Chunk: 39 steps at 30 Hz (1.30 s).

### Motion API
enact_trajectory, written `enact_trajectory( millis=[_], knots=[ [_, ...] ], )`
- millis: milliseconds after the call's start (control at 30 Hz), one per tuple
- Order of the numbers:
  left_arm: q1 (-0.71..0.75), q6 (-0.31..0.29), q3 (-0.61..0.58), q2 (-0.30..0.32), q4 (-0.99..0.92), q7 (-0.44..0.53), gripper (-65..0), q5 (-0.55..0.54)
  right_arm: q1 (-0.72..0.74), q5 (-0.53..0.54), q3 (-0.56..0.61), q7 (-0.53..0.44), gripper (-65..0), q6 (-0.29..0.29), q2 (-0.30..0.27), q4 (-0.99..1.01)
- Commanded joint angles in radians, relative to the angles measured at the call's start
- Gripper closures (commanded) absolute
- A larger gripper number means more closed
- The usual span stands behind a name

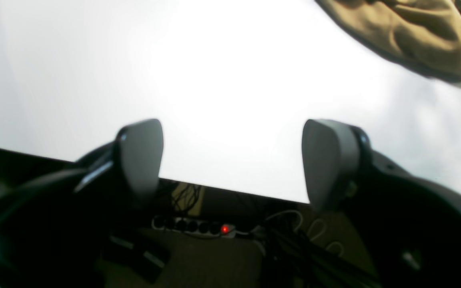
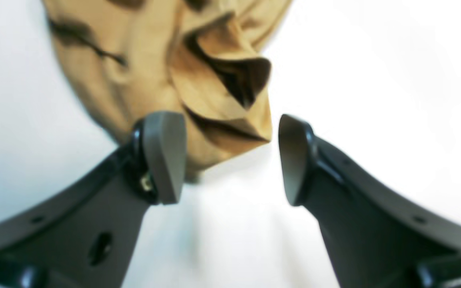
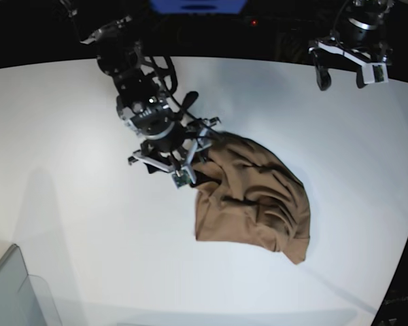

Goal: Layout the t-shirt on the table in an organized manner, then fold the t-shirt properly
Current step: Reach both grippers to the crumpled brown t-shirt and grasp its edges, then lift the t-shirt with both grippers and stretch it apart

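The tan-brown t-shirt point(image 3: 255, 197) lies in a crumpled heap right of the middle of the white table point(image 3: 68, 170). Its white tag does not show. My right gripper point(image 3: 185, 170) is open at the shirt's upper-left edge. In the right wrist view the gripper point(image 2: 230, 160) has a raised fold of the t-shirt point(image 2: 222, 100) just ahead of and partly between its fingers, not pinched. My left gripper point(image 3: 341, 76) is open and empty above the table's far edge, well away from the shirt. In the left wrist view the gripper point(image 1: 234, 160) sees the t-shirt point(image 1: 414, 32) only at the top right.
A grey translucent bin point(image 3: 13, 292) stands at the table's front left corner. The table's curved edge point(image 3: 401, 265) runs well away from the shirt on the right. A power strip with a red light point(image 1: 198, 228) and cables lie on the floor beyond the far edge.
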State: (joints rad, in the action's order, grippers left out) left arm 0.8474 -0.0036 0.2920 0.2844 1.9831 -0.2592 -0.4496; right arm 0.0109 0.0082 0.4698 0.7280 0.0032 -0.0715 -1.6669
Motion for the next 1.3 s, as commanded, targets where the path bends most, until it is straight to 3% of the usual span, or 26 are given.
enact_trajectory(
  millis=[0, 133, 300, 367, 467, 567, 667, 833, 933, 1100, 1267],
  knots=[
    [0.009, 0.000, 0.006, 0.009, 0.014, 0.021, -52.3, -0.001, 0.028, -0.001, -0.001, -0.040, -37.3, -0.001, 0.006, 0.006],
    [-0.010, 0.000, 0.006, 0.009, 0.012, 0.021, -52.3, -0.001, 0.062, -0.001, -0.001, -0.104, -37.3, -0.001, 0.008, 0.090],
    [-0.021, 0.000, 0.006, 0.014, 0.006, 0.021, -52.3, 0.001, 0.113, 0.002, -0.003, -0.112, -35.2, -0.002, 0.023, 0.216],
    [-0.021, 0.000, 0.006, 0.014, 0.005, 0.021, -52.3, 0.004, 0.117, 0.002, -0.015, -0.112, -24.6, -0.001, 0.025, 0.225],
    [-0.041, 0.000, 0.006, 0.016, 0.005, 0.021, -52.3, 0.005, 0.099, 0.002, -0.075, -0.104, 0.0, -0.001, 0.029, 0.142],
    [-0.047, 0.000, 0.006, 0.014, 0.005, 0.021, -52.3, 0.004, 0.047, 0.000, -0.125, -0.104, -2.1, -0.001, 0.045, -0.008],
    [-0.053, 0.000, 0.006, 0.014, 0.008, 0.024, -52.3, 0.002, -0.002, 0.006, -0.217, -0.112, 0.0, -0.001, 0.063, -0.175],
    [-0.145, 0.000, 0.008, 0.009, 0.008, 0.022, -52.3, 0.002, -0.032, 0.134, -0.603, -0.107, 0.0, -0.002, 0.215, -0.275],
    [-0.236, 0.007, 0.008, 0.006, 0.005, 0.022, -52.3, 0.001, -0.056, 0.260, -0.777, -0.081, 0.0, -0.001, 0.229, -0.247],
    [-0.452, 0.007, -0.003, -0.041, -0.038, 0.018, -52.3, 0.002, -0.114, 0.332, -0.797, -0.068, 0.0, -0.001, 0.217, -0.166],
    [-0.664, 0.003, -0.089, -0.064, -0.160, -0.193, -52.3, 0.008, -0.145, 0.330, -0.804, -0.069, 0.0, 0.001, 0.203, -0.160]
  ],
)
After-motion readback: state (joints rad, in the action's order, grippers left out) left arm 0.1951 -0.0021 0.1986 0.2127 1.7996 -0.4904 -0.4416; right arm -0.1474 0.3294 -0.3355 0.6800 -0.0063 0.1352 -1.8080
